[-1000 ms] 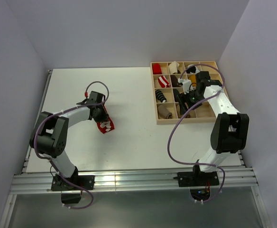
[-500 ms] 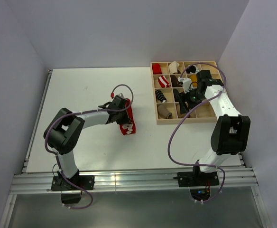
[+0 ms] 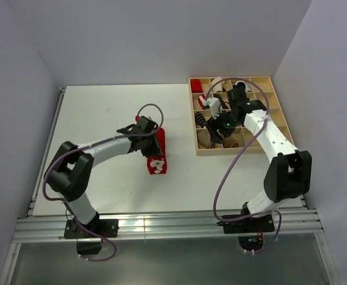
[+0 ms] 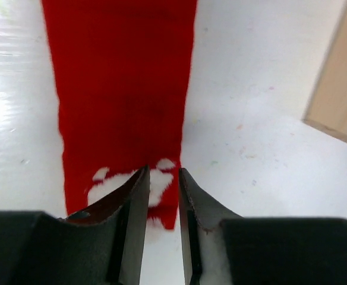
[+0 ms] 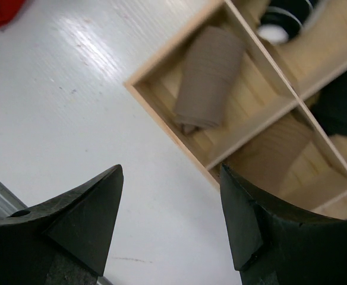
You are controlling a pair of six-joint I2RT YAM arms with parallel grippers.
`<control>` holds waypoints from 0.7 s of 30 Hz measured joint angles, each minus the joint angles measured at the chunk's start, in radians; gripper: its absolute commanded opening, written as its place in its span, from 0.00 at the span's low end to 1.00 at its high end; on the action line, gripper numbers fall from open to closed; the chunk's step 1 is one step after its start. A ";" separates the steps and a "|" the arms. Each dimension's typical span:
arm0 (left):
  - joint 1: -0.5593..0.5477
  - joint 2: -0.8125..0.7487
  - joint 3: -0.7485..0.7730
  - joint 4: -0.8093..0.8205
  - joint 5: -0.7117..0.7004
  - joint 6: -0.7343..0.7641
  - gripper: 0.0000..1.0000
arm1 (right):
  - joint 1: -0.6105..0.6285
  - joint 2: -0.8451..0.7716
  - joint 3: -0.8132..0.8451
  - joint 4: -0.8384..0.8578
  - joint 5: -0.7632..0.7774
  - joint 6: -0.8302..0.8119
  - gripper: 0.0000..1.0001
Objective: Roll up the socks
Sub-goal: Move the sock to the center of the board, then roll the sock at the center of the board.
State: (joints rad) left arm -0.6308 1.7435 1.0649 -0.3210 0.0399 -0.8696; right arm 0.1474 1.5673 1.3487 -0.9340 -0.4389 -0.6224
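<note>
The red sock (image 3: pixel 160 155) lies flat as a long strip on the white table, its white marks at the near end. In the left wrist view the red sock (image 4: pixel 123 89) stretches away from my left gripper (image 4: pixel 163 171). Its jaws stand a narrow gap apart just over the white-marked end, pinching nothing. My left gripper (image 3: pixel 153 147) hovers over the strip. The tan-brown sock (image 5: pixel 209 77) sits rolled in the tray's front-left compartment (image 3: pixel 208 140). My right gripper (image 5: pixel 170 169) hangs wide open and empty above the table just outside that corner (image 3: pixel 216 123).
The wooden compartment tray (image 3: pixel 245 151) stands at the back right, its outer wall (image 5: pixel 179 133) close to my right fingers. It holds other bundles: a black one (image 5: pixel 340 101), a black-and-white one (image 5: pixel 286 18) and a red one (image 3: pixel 196 86).
The left arm carried the red sock to the right and laid it out straight, then its jaws parted and let it go. The right gripper moved left across the tray to its front-left corner.
</note>
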 measured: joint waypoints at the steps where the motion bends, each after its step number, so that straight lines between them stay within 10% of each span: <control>1: 0.010 -0.023 0.005 -0.017 0.004 0.001 0.32 | 0.026 -0.008 -0.010 0.019 0.007 -0.004 0.73; 21: 0.393 -0.484 0.254 -0.221 -0.046 0.057 0.35 | 0.663 0.127 -0.178 0.371 0.189 -0.039 0.60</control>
State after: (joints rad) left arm -0.2375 1.2598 1.3193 -0.5419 -0.0063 -0.8124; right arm 0.8104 1.6943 1.1706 -0.5629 -0.2497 -0.6617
